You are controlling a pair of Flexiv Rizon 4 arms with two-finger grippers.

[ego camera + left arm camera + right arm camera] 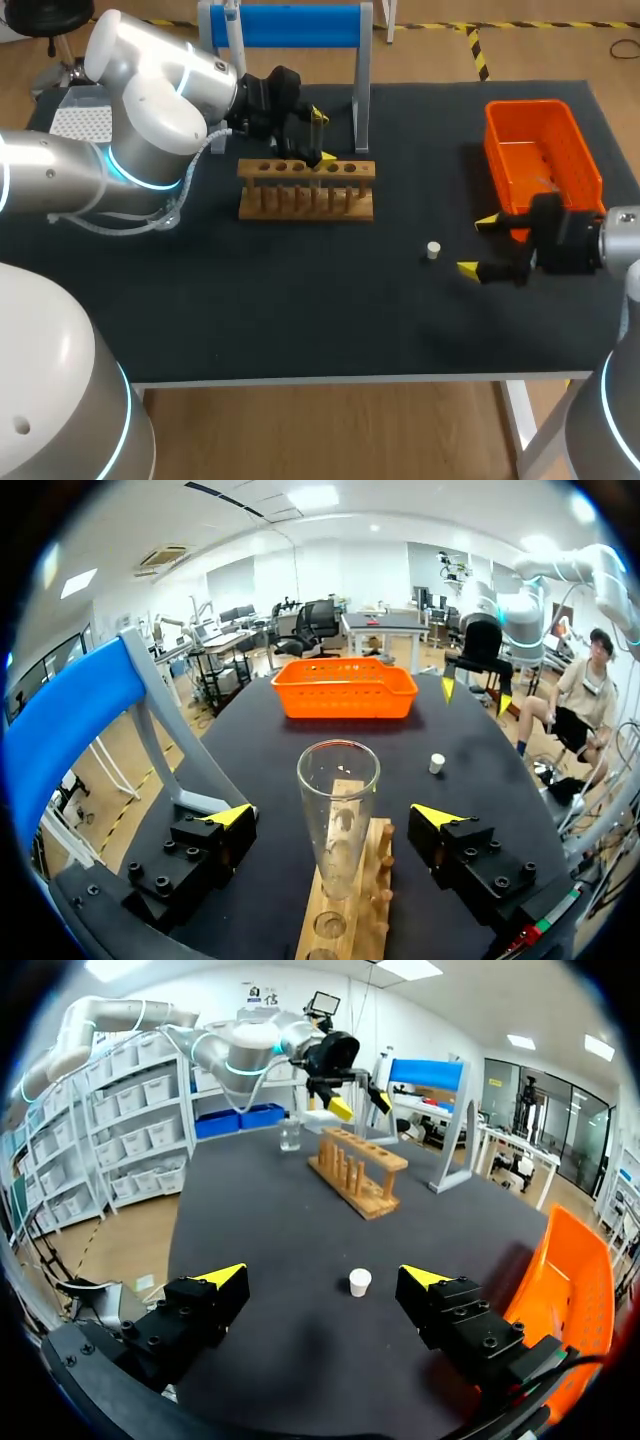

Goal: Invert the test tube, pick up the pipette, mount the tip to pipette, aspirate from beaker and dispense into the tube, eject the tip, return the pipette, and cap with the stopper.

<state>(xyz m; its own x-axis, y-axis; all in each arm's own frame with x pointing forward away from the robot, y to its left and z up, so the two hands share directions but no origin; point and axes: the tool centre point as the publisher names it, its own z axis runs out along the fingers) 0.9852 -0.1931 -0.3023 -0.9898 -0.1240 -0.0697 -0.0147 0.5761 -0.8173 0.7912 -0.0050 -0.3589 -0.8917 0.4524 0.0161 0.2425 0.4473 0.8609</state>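
Note:
A clear test tube (338, 820) stands mouth up in the wooden rack (306, 188). My left gripper (322, 137) hangs over the rack, open; the tube rises between its fingers without touching either one. The small white stopper (433, 250) lies on the black table to the right of the rack. My right gripper (478, 245) is open just right of the stopper, which lies on the mat a little ahead of its fingers (359, 1282). A glass beaker (290, 1135) stands beyond the rack's far end in the right wrist view.
An orange basket (545, 150) sits at the back right, close behind my right gripper. A blue-topped stand (290, 25) rises at the table's back edge behind the rack.

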